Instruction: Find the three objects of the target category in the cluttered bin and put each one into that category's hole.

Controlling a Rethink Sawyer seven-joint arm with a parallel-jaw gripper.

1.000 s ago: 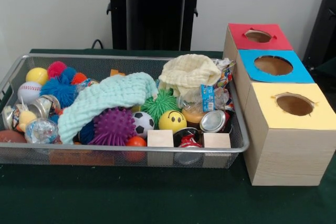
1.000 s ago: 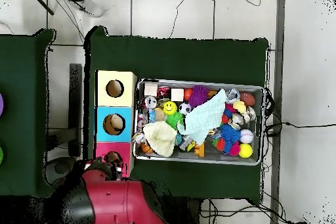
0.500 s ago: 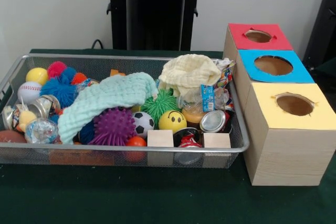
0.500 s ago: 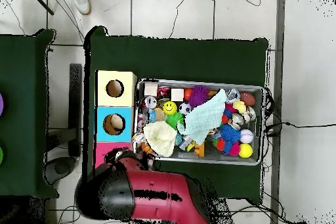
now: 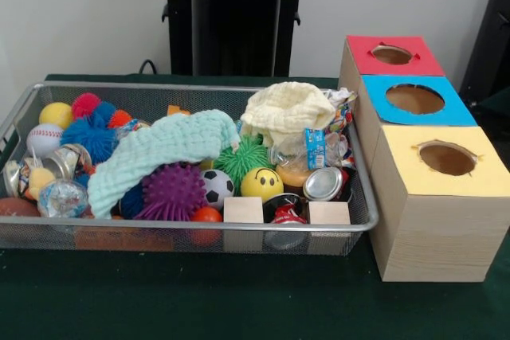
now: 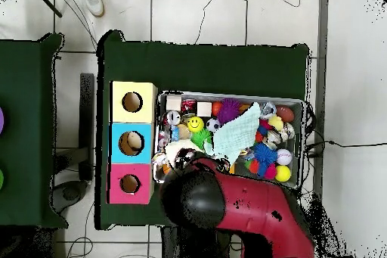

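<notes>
The wire-mesh bin (image 5: 159, 225) sits on the green table, full of mixed items. A mint cloth (image 5: 159, 149) and a cream cloth (image 5: 287, 109) lie on top. Around them are a purple spiky ball (image 5: 171, 193), a soccer ball (image 5: 215, 187), a yellow smiley ball (image 5: 260, 183), a green spiky ball (image 5: 243, 157), two wooden cubes (image 5: 243, 210), a silver can (image 5: 323, 184) and a baseball (image 5: 44, 139). In the overhead view the red arm (image 6: 249, 209) reaches over the bin's (image 6: 242, 94) robot-side edge and hides the items there. The gripper itself shows at the arm's end in the overhead view.
Three wooden boxes with round holes stand in a row beside the bin: red-topped (image 5: 394, 55), blue-topped (image 5: 414, 99) and yellow-topped (image 5: 446, 158). In the overhead view they are left of the bin, with the yellow box (image 6: 133, 102) farthest from the robot. The black pedestal (image 5: 235, 13) stands behind.
In the overhead view the arm has swung from beside the red box to over the bin's robot-side edge. The gripper tips seen at the front view's top edge have moved left to about the middle.
</notes>
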